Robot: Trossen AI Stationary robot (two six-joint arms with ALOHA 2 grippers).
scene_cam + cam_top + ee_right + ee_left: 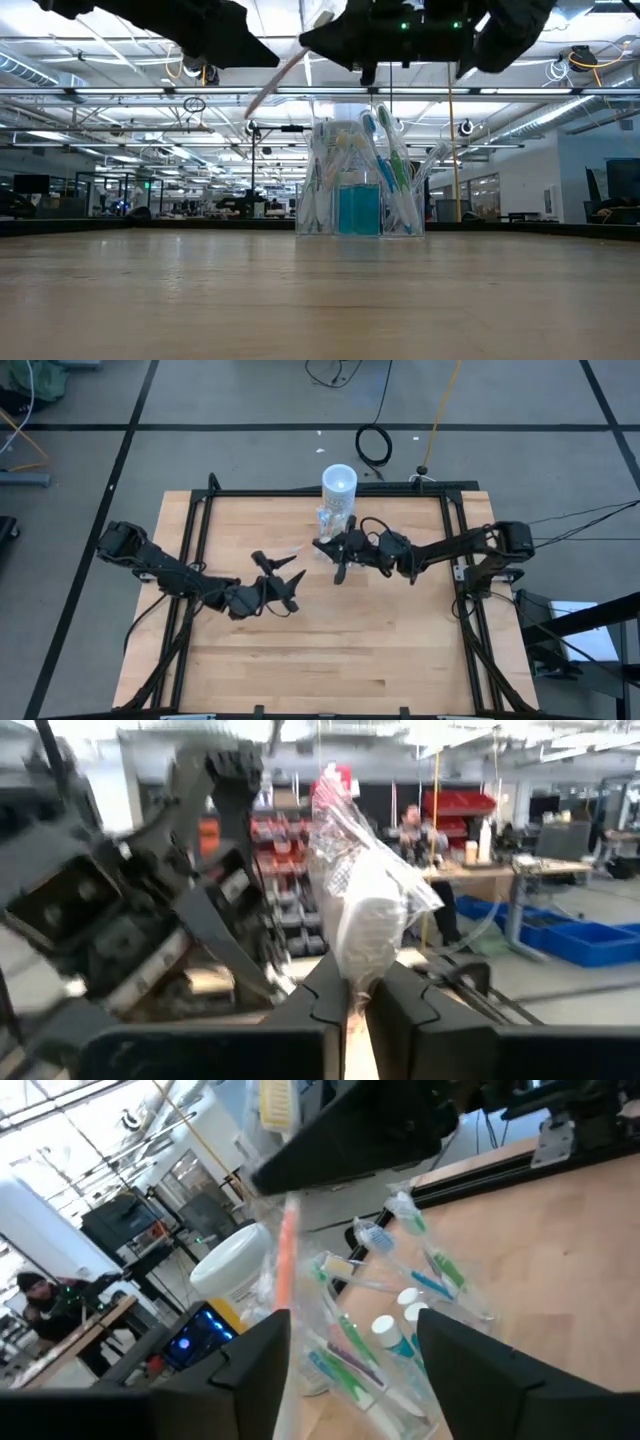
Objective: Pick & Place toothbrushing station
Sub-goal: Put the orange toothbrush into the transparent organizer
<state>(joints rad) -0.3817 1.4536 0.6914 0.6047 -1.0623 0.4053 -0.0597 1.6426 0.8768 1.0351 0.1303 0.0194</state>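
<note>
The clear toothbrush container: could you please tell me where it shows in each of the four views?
High view: clear container at the table's far edge, beside the white cylinder.
Low view: centre, upright on the table.
Left wrist view: centre, toothbrushes inside.
Right wrist view: not in it.
Shared landmark: the white cylinder, also in the left wrist view.

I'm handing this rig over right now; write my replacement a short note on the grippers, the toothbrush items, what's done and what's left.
Left gripper: open, raised mid-table, holding nothing, facing the container.
Right gripper: shut on a wrapped pink toothbrush, raised just in front of the clear container.
Container: far centre of the table, in front of the white cylinder; toothbrushes and blue tubes stand inside.
Done: the toothbrush is lifted and in the right gripper.
Left: place it, probably into the container.
</note>
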